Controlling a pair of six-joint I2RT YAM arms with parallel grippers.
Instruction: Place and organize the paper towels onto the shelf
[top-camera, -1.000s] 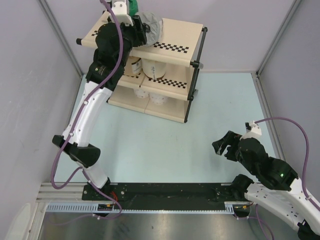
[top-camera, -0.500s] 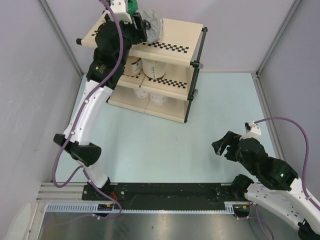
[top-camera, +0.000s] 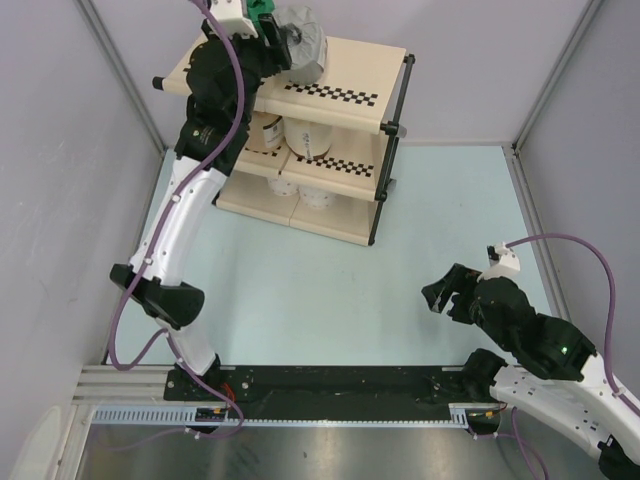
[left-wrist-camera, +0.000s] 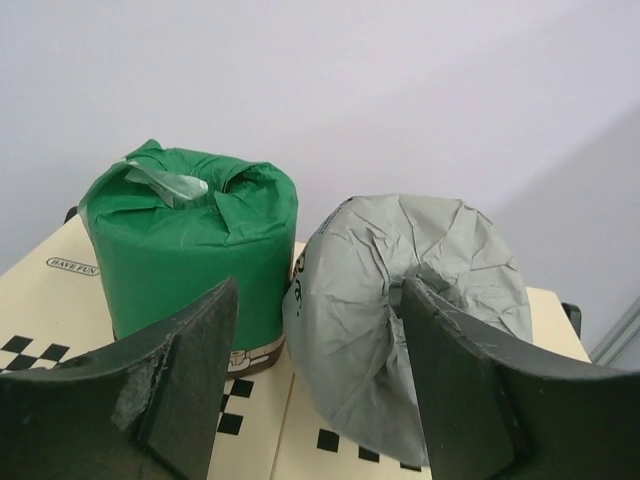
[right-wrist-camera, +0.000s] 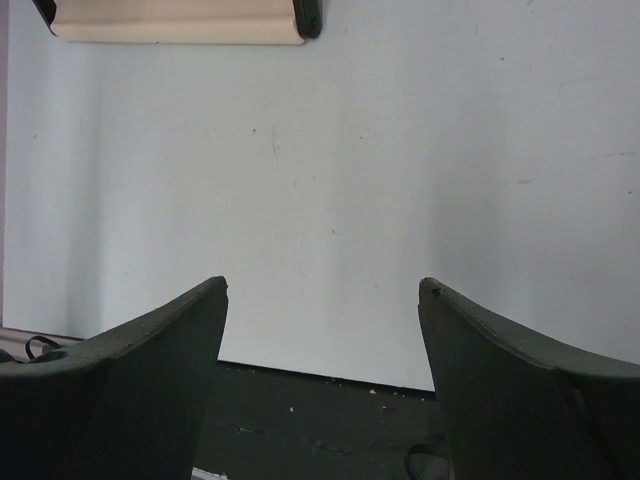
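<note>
Grey roll (left-wrist-camera: 410, 300) stands tilted on the shelf (left-wrist-camera: 40, 300), top tier, crumpled end facing the left gripper (left-wrist-camera: 318, 300): dead ahead, crowding the right-hand finger. Green roll (left-wrist-camera: 190, 250) upright, ahead on the left-finger side, just beside the grey, contact unclear. Left jaws stand partly apart with nothing clamped; whether the right finger touches the wrap I cannot tell. Pale rolls (top-camera: 305, 135) fill the tiers under the tool. Judgement: placement done bar the retreat. Back straight out, fingers wide, so the wrap isn't snagged. A tilted roll may rock; watch it. Right gripper (right-wrist-camera: 322, 285) wide open, empty, over bare table (right-wrist-camera: 400, 150), shelf far ahead.
</note>
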